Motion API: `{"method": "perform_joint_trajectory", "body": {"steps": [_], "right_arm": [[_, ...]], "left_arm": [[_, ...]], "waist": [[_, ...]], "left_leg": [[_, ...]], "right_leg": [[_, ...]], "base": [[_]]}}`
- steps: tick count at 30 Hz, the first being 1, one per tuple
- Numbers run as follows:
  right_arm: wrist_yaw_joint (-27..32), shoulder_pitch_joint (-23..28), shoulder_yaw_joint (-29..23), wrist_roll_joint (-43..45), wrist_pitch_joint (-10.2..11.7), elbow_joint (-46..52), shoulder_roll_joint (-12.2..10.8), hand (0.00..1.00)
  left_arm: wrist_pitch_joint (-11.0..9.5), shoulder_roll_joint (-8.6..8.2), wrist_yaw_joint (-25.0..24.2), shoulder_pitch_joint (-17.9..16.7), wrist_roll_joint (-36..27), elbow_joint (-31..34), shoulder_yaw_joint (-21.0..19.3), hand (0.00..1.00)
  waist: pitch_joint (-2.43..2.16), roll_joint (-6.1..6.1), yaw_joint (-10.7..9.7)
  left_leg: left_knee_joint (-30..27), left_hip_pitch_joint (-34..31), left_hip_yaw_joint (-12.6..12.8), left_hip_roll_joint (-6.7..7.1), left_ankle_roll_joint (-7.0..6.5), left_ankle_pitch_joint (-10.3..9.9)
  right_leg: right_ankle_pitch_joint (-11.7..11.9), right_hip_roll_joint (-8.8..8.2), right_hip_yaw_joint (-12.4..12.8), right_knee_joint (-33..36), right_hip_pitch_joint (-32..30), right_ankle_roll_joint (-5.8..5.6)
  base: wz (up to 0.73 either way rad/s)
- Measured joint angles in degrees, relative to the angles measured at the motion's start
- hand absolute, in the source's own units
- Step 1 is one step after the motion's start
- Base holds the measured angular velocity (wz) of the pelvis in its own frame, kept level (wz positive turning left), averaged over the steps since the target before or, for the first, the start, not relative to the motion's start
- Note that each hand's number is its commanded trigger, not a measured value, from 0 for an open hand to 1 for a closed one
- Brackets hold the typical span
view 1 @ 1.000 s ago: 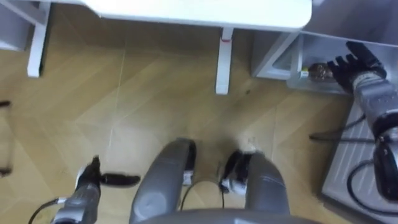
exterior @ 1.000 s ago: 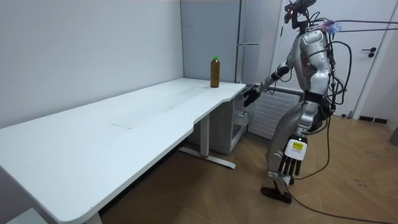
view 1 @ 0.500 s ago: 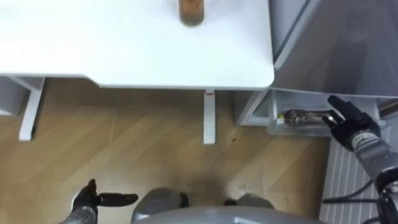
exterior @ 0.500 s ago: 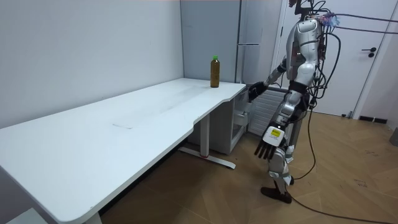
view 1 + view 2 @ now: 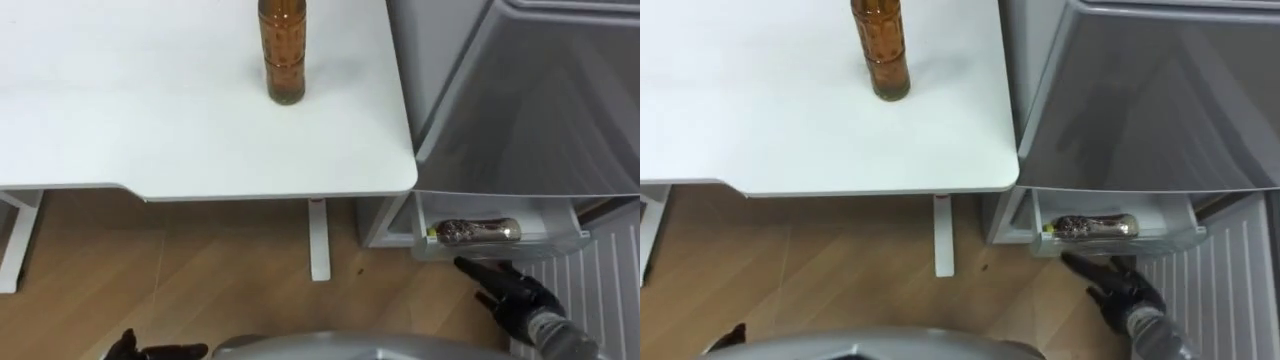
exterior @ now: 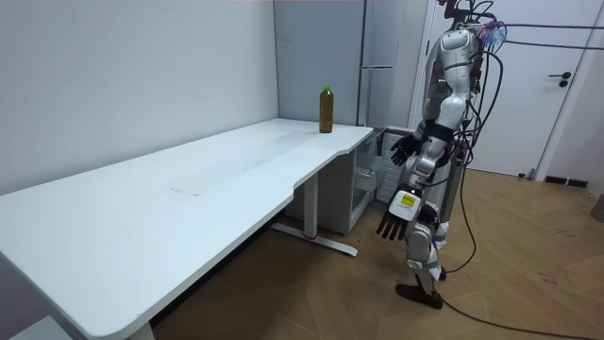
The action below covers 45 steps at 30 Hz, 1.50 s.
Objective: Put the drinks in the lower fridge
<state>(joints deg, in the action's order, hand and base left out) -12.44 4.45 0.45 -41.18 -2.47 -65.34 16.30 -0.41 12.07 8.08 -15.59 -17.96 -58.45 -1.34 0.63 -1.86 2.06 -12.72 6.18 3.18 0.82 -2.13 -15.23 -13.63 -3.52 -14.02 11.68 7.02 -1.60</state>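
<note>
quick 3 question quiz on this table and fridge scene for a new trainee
1. True or false: the brown bottle stands upright on the white table.
2. How does the second bottle sit in the open fridge drawer? A upright; B lying on its side; C hanging over the rim.
3. Fill in: the right hand, fingers spread just below the drawer, holds ____.
Key: 1 true; 2 B; 3 nothing.
</note>
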Motion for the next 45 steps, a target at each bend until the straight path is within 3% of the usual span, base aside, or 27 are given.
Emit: {"method": "perform_joint_trajectory", "body": {"steps": [2,4,11,15,20,24,28,31,36,40,45], "right_arm": [[1.3,1.4,0.0,5.1,0.2,-0.4,-1.3,0.0],[1.9,1.7,0.2,7.4,0.5,-2.9,-2.3,0.0],[4.6,3.9,0.5,14.9,0.6,-6.3,-4.9,0.0],[6.4,3.6,0.6,15.1,0.6,-8.1,-5.6,0.0],[8.1,3.6,0.1,17.9,-0.1,-8.4,-5.6,0.0],[9.3,3.3,-0.9,21.4,-0.1,-7.5,-5.5,0.0],[10.0,3.5,-1.9,23.2,0.3,-5.6,-5.5,0.0],[9.9,3.6,-1.8,25.1,1.2,-5.5,-5.5,0.0],[9.8,4.2,-1.9,29.9,2.6,-4.4,-5.5,0.0],[9.7,6.0,-3.0,30.7,4.0,-3.8,-5.5,0.0],[9.2,6.9,-4.5,30.5,4.5,-4.5,-5.6,0.0]], "left_arm": [[0.0,-1.61,0.3,-0.1,0.0,0.1,-0.9,0.0],[0.0,-2.16,0.4,-0.2,0.0,0.1,-0.9,0.0],[-0.1,-2.99,2.6,-0.1,-0.6,-0.1,-2.0,0.0],[0.0,-3.68,5.1,-0.3,-3.3,-0.9,-5.8,0.0],[0.1,-4.5,11.1,-0.3,-9.5,1.1,-13.6,0.0],[-0.4,-4.59,19.8,-0.3,-10.1,10.2,-19.1,0.0],[-5.1,-4.59,29.5,-0.5,-13.1,21.1,-22.9,0.0],[-8.2,-4.58,35.2,-0.5,-13.3,26.3,-23.5,0.0],[-9.8,-4.27,39.7,-0.4,-10.0,34.7,-24.9,0.0],[-11.1,-3.2,41.8,-0.3,-9.6,45.1,-24.9,0.0],[-12.7,-1.62,41.3,-0.2,-6.8,51.7,-24.2,0.0]], "waist": [[0.06,0.25,-0.1],[0.05,0.24,-0.2],[-0.11,-0.19,-0.4],[-0.53,-0.22,-0.2],[-0.48,0.16,1.2],[-0.5,1.41,2.5],[-0.55,2.15,3.2],[-0.71,2.49,3.3],[-1.19,2.06,3.3],[-1.13,1.42,3.2],[-0.84,1.69,2.4]], "left_leg": [[0.6,0.4,0.1,-0.02,-0.01,0.0],[0.9,0.5,0.7,-0.12,-0.01,0.0],[0.6,0.5,0.3,-0.06,-0.02,0.0],[-0.1,0.6,-0.3,-0.03,-0.04,0.0],[0.1,2.0,-1.0,-0.06,-0.11,-0.1],[-0.1,1.6,-2.1,0.01,-0.14,-0.1],[0.0,1.8,-2.2,0.05,-0.07,0.1],[0.5,2.0,-2.2,0.08,-0.1,0.1],[0.8,2.0,-3.0,0.55,-0.08,0.1],[0.1,2.4,-3.6,0.82,-0.09,0.2],[0.1,2.6,-3.5,0.87,-0.11,0.2]], "right_leg": [[0.0,0.03,-0.1,0.0,0.1,-0.06],[0.1,0.14,0.0,-0.1,0.3,-0.03],[0.3,0.15,-0.4,-0.1,1.0,-0.02],[0.3,0.09,-0.8,-0.1,1.6,-0.05],[0.4,0.21,-1.1,-0.2,3.0,0.01],[0.7,0.21,-1.9,-0.1,3.0,0.11],[0.7,0.21,-1.9,-0.1,3.1,0.12],[0.7,0.21,-1.8,0.0,2.9,0.11],[0.7,0.32,-2.0,-0.2,3.1,0.1],[0.7,0.12,-1.8,-0.7,3.6,0.1],[0.7,-0.16,-1.6,-1.3,4.1,-0.01]], "base": [[0.0],[-0.02],[0.01],[0.06],[0.05],[0.1],[0.0],[0.0],[0.03],[0.07],[-0.02]]}}
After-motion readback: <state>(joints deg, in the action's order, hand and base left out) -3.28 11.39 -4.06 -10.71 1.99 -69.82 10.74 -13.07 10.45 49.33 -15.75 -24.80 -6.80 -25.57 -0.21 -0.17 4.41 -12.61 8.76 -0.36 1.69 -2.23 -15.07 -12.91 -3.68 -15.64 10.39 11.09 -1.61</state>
